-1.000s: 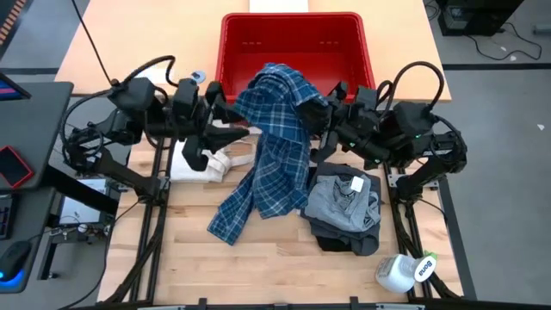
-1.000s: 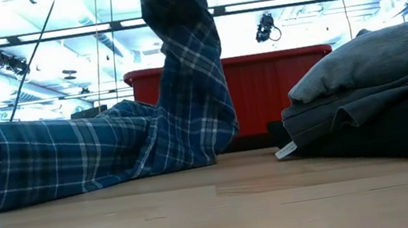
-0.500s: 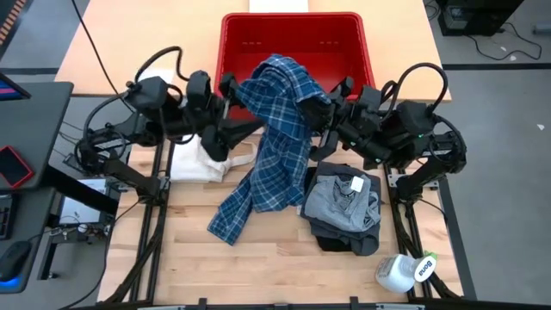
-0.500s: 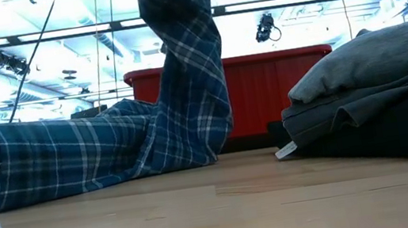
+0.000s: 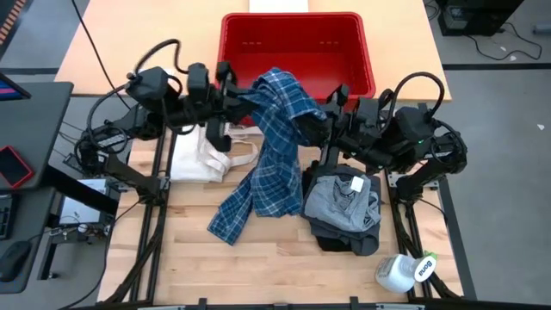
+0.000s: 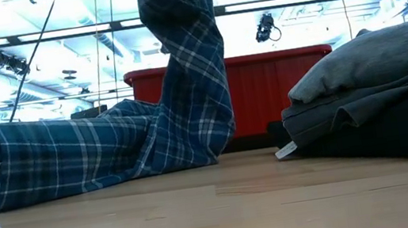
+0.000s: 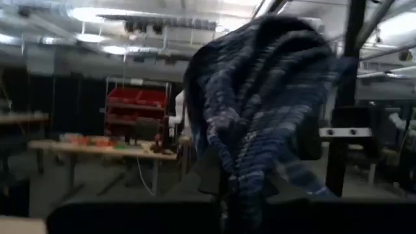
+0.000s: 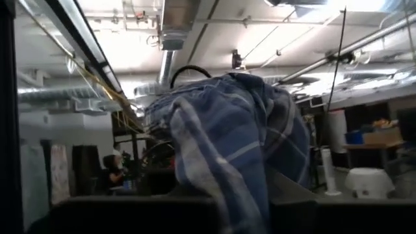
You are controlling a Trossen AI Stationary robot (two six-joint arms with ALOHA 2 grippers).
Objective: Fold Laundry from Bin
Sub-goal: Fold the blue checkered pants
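Note:
The blue-and-white plaid shirt hangs between my two grippers just in front of the red bin. Its lower end lies on the table, as the low view also shows for the shirt. My left gripper is shut on the shirt's upper left part. My right gripper is shut on its upper right part. Both grippers are raised well above the table. A pile of folded grey and dark garments lies at the right. My left gripper pinches a bunched fold of the plaid shirt at its upper left, coming from the table's left and slanting upward. The cloth heaps above the fingers and hangs down past them. My right gripper pinches a bunched upper part of the shirt between its two fingers, coming from the table's right and slanting upward. The cloth drapes over the fingers; the rest hangs slack to the table.
A cream-white cloth with strap loops lies under the left arm. A white spray bottle lies at the near right corner. Bare wood shows along the near edge.
My left gripper has swung toward the table's far edge and in toward the shirt's top, and has taken hold of its upper left part. The shirt's top has spread a little between the grippers. Its lower end has stayed on the table.

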